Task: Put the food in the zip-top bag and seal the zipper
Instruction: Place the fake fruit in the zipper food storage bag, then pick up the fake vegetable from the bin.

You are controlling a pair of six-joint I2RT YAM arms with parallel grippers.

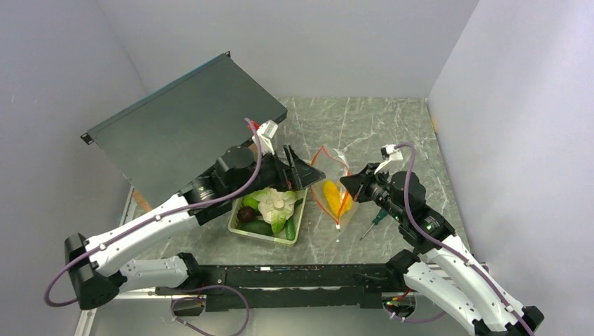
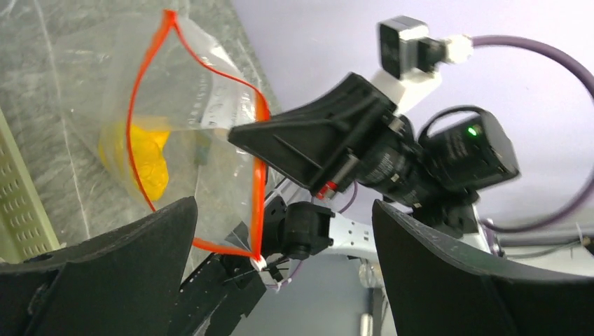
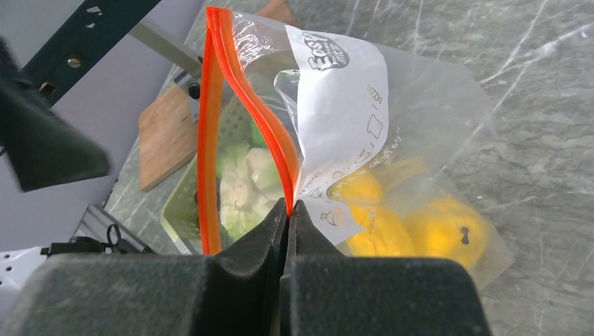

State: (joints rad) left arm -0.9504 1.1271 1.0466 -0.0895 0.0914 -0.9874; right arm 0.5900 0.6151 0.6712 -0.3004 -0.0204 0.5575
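**Top external view**
- Right gripper [image 1: 348, 184]: jaws together, clamped on the right side of the zip-top bag [image 1: 335, 187] at its mouth.
- Left gripper [image 1: 300, 173]: jaws apart, holding nothing, just left of the bag and over the far edge of the tray [image 1: 237, 225].
- Zipper [image 1: 316, 183]: one, its two orange-red strips parted into an open loop.
- Yellow food [image 1: 332, 198]: inside the bag, at its near end.
- Tray contents: one white-and-green piece [image 1: 277, 205], one dark purple piece [image 1: 246, 214] and several green pieces. The exact count is unclear.
- Surroundings: one screwdriver [image 1: 375, 221] lies on the table near the right arm. One dark panel [image 1: 182, 126] leans at far left.

**Left wrist view**
- Left gripper fingers [image 2: 105, 269]: wide apart, with nothing between them.
- Bag position: ahead of the fingers with the mouth open. The right gripper [image 2: 308, 140] grips the right-hand strip.

**Right wrist view**
- Right gripper [image 3: 288, 208]: closed tightly on one zipper strip [image 3: 280, 154], and the other strip bows away to the left.
- Label [image 3: 343, 98]: one, white.
- Yellow food [image 3: 413, 224]: at least two lumps, to the right of the jaws.
- Beyond the mouth: the tray, and one wooden board [image 3: 164, 133].
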